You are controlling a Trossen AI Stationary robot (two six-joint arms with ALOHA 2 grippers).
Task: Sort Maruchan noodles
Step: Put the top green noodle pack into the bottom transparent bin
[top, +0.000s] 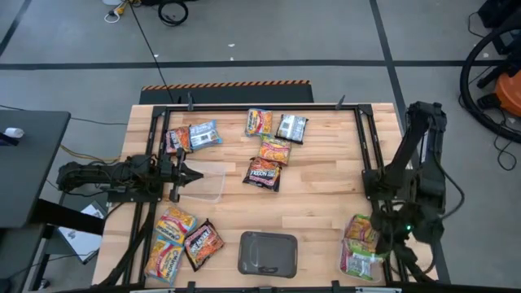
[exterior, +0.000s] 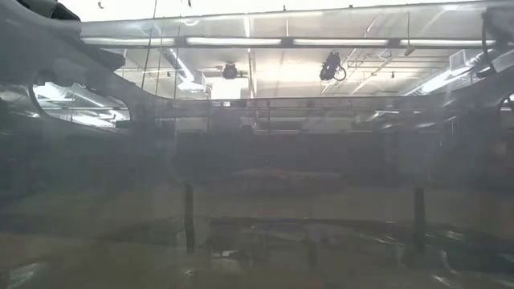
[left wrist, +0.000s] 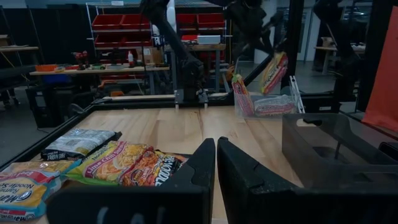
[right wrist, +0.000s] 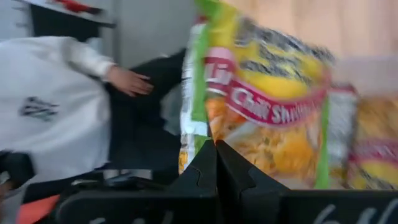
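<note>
Between my right gripper's (right wrist: 216,144) closed fingers I have a yellow-green packet (right wrist: 267,93) pinched by its lower edge, the rest of it standing up in front of the wrist camera. From above, that gripper (top: 376,230) hangs over the clear tub (top: 364,259) at the near right corner of the table (top: 326,171), and more yellow-green packets (top: 358,264) lie in the tub directly beneath it. Beyond the held packet, off the table's edge, I can see a person's hand (right wrist: 127,81) and white sleeve (right wrist: 56,106).

My left gripper (top: 181,174) sits at the table's left side with its fingers drawn almost together and nothing between them. Just ahead of its tips lies an empty clear tub (top: 207,182). Further ahead of it, across the middle of the table, lie a dark packet (top: 264,174) and an orange packet (top: 275,150) touching each other, then another orange packet (top: 259,122) and a silver-black one (top: 292,128). To one side of the gripper a blue-silver packet (top: 203,133) rests against a dark red one (top: 178,139); to the other side a cluster of orange and dark packets (top: 181,238) lies beside the grey tray (top: 267,253).

The low view is fogged and shows me nothing useful.
</note>
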